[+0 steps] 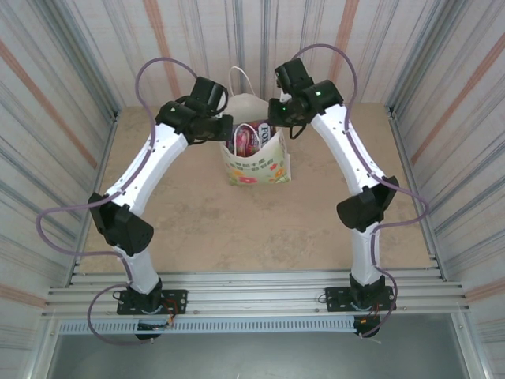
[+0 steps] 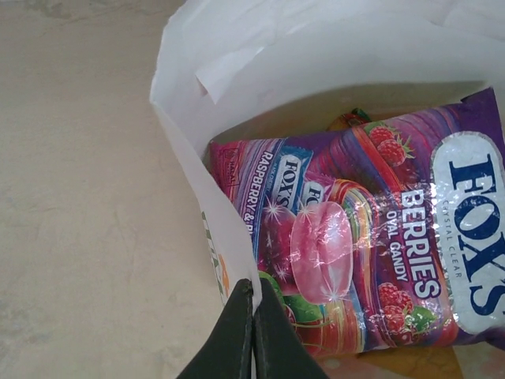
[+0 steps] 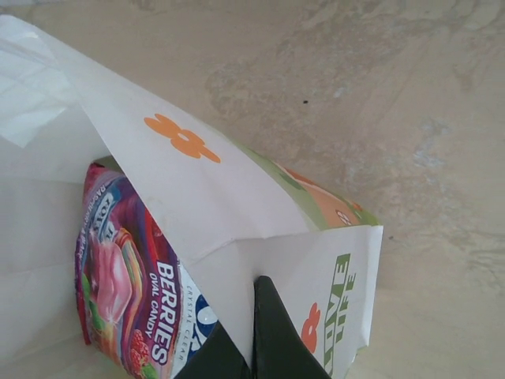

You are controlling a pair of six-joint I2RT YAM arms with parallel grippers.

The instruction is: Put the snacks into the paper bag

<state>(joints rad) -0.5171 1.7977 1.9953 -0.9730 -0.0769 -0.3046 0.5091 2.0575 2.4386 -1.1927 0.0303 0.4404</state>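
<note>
Left gripper (image 2: 252,290) has its two dark fingers pressed together on the top edge of the paper bag (image 1: 260,170), pinching the white wall on the bag's left side. The right gripper (image 3: 254,286) does the same on the opposite side, jaws closed on the folded end wall just beside the green lettering. So the bag is held above the beige table (image 1: 197,229) directly between the two tools, its printed broad face towards the arm bases and its mouth's long axis running from one gripper to the other.

Inside, a purple Fox's Berries packet (image 2: 371,237) lies just inboard of both pinches: to the right of the left fingers, to the left of the right ones, and lower than the rim each holds. It leans against the bag's interior with its printed face up towards the cameras. A sliver of another wrapper (image 2: 351,118), orange and green, peeks from behind it; what else is in there is hidden.

No loose packets show on the table in the overhead view, so the filling looks about done. Neither arm is nearer; any next move, I judge, starts from this symmetric hold on the rim, and pulling apart unevenly could tip the bag.
</note>
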